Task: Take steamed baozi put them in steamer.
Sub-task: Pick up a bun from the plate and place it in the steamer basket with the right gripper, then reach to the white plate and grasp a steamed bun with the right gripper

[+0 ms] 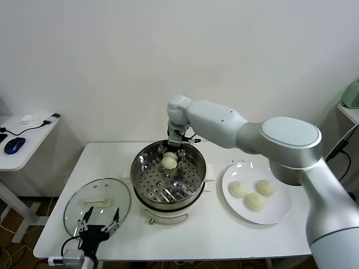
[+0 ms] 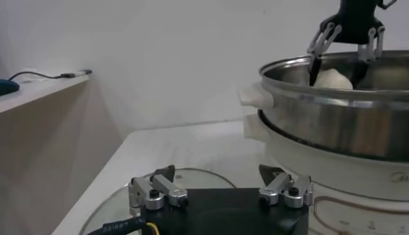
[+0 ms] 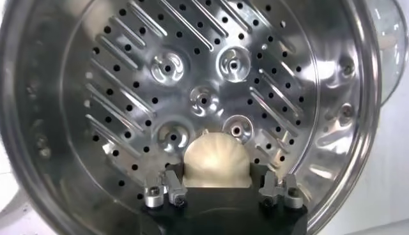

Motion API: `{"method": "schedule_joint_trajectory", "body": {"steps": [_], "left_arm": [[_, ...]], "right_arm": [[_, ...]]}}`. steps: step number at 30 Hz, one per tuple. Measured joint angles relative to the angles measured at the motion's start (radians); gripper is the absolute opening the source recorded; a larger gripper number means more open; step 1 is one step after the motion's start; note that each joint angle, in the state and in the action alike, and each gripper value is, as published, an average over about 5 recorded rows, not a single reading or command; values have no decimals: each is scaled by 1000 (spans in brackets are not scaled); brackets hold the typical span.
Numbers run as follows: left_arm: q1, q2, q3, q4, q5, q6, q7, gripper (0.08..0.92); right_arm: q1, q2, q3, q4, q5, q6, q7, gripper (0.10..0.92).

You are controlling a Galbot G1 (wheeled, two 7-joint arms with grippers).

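One baozi (image 1: 169,161) sits between the spread fingers of the right gripper (image 1: 171,151), low inside the steamer (image 1: 147,185) at its far side, on or just above the perforated floor; whether it fully rests there cannot be told. Three more baozi (image 1: 253,195) wait on the white plate (image 1: 280,214) to the steamer's right. The step in hand looks like the release, and doing it well probably means lifting the right gripper straight up, jaws kept apart, so neither finger drags the soft bun or knocks the steel wall. Placing this one at the far side sensibly leaves the near floor free for the rest. The left gripper (image 1: 100,221), fingers apart and holding nothing, hangs over the glass lid (image 1: 78,204) at the near left.
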Motion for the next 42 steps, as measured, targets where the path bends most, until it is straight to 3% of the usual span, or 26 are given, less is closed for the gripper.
{"method": "schedule_joint_trajectory", "body": {"steps": [6, 11, 20, 30, 42], "left_arm": [[0, 4, -2, -4, -3, 4, 1, 823], [-1, 2, 0, -14, -2, 11, 5, 823], [-4, 0, 3, -18, 5, 9, 7, 823], [-4, -2, 9, -4, 7, -6, 4, 823], [15, -6, 4, -1, 14, -22, 0, 823]], "right_arm": [[34, -4, -22, -11, 84, 12, -26, 822], [123, -52, -82, 49, 243, -22, -64, 823], [319, -293, -280, 253, 527, -271, -78, 823], [383, -581, -448, 503, 633, -631, -8, 823], [205, -699, -399, 598, 627, -920, 115, 823]]}}
